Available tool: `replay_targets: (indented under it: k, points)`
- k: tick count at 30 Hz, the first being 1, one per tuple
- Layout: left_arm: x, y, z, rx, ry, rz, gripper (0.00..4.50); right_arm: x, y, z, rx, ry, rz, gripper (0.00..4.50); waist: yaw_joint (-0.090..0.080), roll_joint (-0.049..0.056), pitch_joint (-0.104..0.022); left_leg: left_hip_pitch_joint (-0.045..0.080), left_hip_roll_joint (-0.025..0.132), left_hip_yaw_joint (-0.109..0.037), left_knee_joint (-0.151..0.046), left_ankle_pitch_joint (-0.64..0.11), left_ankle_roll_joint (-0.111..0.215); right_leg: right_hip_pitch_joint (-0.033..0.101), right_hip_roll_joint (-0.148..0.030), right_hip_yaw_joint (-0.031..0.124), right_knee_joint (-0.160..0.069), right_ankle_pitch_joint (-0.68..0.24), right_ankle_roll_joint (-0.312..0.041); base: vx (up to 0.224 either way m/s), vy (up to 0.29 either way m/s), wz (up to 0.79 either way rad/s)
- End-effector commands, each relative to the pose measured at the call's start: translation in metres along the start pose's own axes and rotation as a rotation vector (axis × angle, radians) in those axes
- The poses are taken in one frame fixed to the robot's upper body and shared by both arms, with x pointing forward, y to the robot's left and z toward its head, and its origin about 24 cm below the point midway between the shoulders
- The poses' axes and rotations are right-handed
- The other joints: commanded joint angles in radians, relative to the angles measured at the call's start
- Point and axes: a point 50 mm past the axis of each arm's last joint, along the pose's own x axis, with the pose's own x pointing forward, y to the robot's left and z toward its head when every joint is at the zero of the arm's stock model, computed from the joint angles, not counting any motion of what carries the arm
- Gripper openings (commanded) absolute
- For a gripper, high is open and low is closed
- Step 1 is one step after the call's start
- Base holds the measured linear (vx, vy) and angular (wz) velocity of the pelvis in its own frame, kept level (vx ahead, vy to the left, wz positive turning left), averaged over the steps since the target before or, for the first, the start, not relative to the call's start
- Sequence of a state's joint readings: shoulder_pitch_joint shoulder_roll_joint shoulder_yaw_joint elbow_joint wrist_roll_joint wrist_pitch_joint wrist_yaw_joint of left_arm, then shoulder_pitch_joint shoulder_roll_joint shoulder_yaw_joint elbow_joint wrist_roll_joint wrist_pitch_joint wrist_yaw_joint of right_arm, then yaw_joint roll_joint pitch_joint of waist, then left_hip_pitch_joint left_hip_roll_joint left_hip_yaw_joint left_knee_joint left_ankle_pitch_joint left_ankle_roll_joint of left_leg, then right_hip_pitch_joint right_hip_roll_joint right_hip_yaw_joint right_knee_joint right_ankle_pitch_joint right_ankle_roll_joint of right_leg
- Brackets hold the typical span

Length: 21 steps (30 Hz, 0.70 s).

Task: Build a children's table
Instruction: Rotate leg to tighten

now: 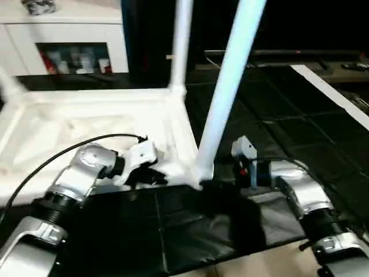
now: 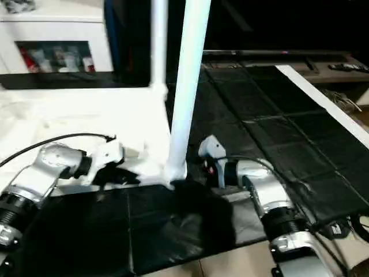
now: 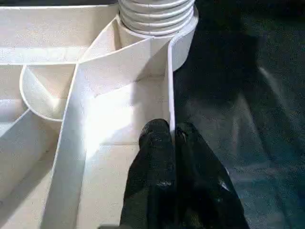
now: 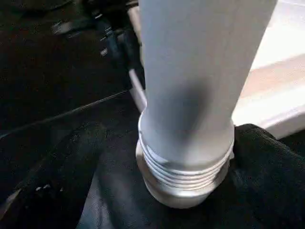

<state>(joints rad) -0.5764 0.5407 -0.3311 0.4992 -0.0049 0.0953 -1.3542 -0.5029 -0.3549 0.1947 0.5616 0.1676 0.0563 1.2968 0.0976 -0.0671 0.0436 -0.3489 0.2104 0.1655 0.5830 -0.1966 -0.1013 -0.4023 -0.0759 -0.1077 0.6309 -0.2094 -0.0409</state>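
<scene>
The children's table lies upside down on the black mat, its white ribbed top (image 1: 69,124) to my left. Two white legs stand up from its right corners, a far one (image 1: 181,46) and a near one (image 1: 228,92). In the right wrist view the near leg's threaded base (image 4: 183,167) sits in its corner socket. My right gripper (image 1: 216,187) is open around that base, one black finger (image 4: 57,176) on each side. Beside that same corner, my left gripper (image 3: 172,131) is shut on the top's thin rim wall (image 3: 169,86).
A white cabinet with a glass door (image 1: 69,40) stands at the back left. The black tiled mat (image 1: 277,115) spreads to the right, edged by a white strip (image 1: 334,92). A black cable (image 1: 57,153) loops over my left forearm.
</scene>
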Motion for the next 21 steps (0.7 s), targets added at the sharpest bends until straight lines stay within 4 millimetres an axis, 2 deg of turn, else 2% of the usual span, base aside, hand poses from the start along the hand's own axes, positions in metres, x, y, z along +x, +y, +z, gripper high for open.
replay_targets:
  k: [1,3,4,11,15,21]
  points:
    - [0.007,-0.005,0.004,0.043,0.021,-0.096,0.0,0.0,0.0,0.003,-0.027,0.003,0.047,4.48,0.001,0.007,-0.058,-0.001,0.032,0.002,-0.058,-0.072,0.073,0.066,-0.076,0.067,-0.064,-0.051,-0.204,0.0,0.0,0.0]
    - [0.006,-0.006,0.004,0.054,0.027,-0.117,0.0,0.001,0.0,0.003,-0.019,0.006,0.081,4.48,0.002,0.006,-0.059,-0.001,0.032,0.002,-0.058,-0.07,0.071,0.065,-0.076,0.067,-0.062,-0.045,-0.208,0.0,0.0,0.0]
    - [0.006,-0.006,0.004,0.057,0.028,-0.122,0.0,0.001,0.0,0.003,-0.017,0.006,0.089,4.21,0.005,0.007,-0.058,-0.002,0.032,0.003,-0.057,-0.071,0.071,0.066,-0.076,0.067,-0.061,-0.042,-0.214,0.0,0.0,0.0]
    - [0.002,-0.007,0.004,0.081,0.034,-0.161,0.0,0.009,0.0,0.006,-0.016,0.007,0.155,3.67,0.016,0.008,-0.06,0.001,0.034,0.004,-0.056,-0.071,0.061,0.064,-0.078,0.067,-0.06,-0.044,-0.212,0.0,0.0,0.0]
    - [0.002,-0.007,0.004,0.08,0.036,-0.167,0.0,0.011,0.0,0.007,-0.017,-0.016,0.168,3.31,0.016,0.008,-0.061,-0.001,0.033,0.004,-0.056,-0.063,0.059,0.066,-0.076,0.066,-0.056,-0.019,-0.216,0.0,0.0,0.0]
    - [0.0,-0.008,0.001,0.078,0.048,-0.177,0.0,0.012,0.001,0.006,-0.014,-0.021,0.183,2.82,0.017,0.009,-0.061,-0.001,0.033,0.004,-0.056,-0.075,0.053,0.066,-0.077,0.066,-0.059,-0.041,-0.211,0.0,0.0,0.0]
